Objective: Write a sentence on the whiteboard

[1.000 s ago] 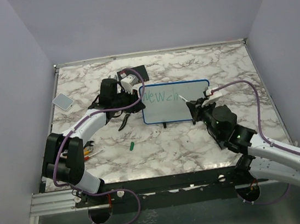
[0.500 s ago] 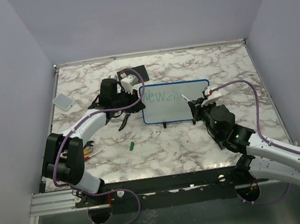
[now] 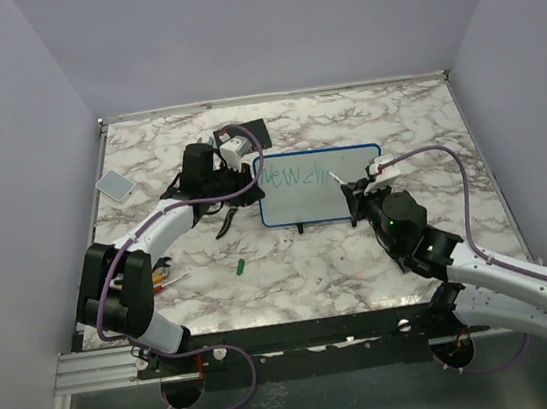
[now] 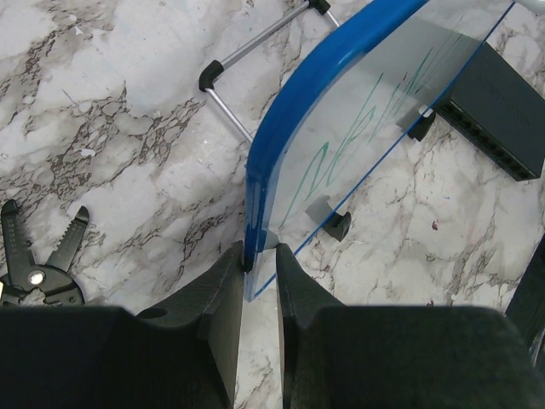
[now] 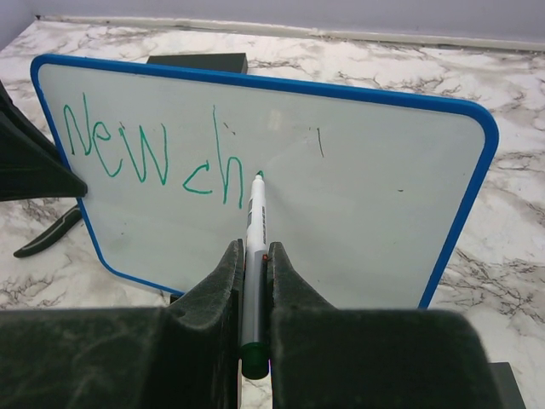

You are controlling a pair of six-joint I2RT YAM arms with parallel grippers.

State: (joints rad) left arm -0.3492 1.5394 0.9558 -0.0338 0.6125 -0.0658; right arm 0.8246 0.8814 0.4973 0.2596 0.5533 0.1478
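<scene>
Nearest on the marbled tabletop (image 3: 311,260), a small green cap (image 3: 242,265) is seen lying alone, well apart from the board. Behind it, the right hand (image 5: 254,251) is closed narrowly on a white marker (image 5: 255,217), which is held nearly level between the two fingers, with its green tip pressed to the whiteboard (image 5: 383,196). The whiteboard is stood on its little feet near the middle of the tabletop, leaning slightly back. Of the sentence (image 5: 145,153), only the green letters "New ch" are written, and the marker tip is placed just right of the "h". The board's left blue rim is pinched by the left hand (image 4: 258,256). A black tool (image 4: 38,264) is seen beside that hand, and a black box (image 4: 498,102) lies behind the board.
</scene>
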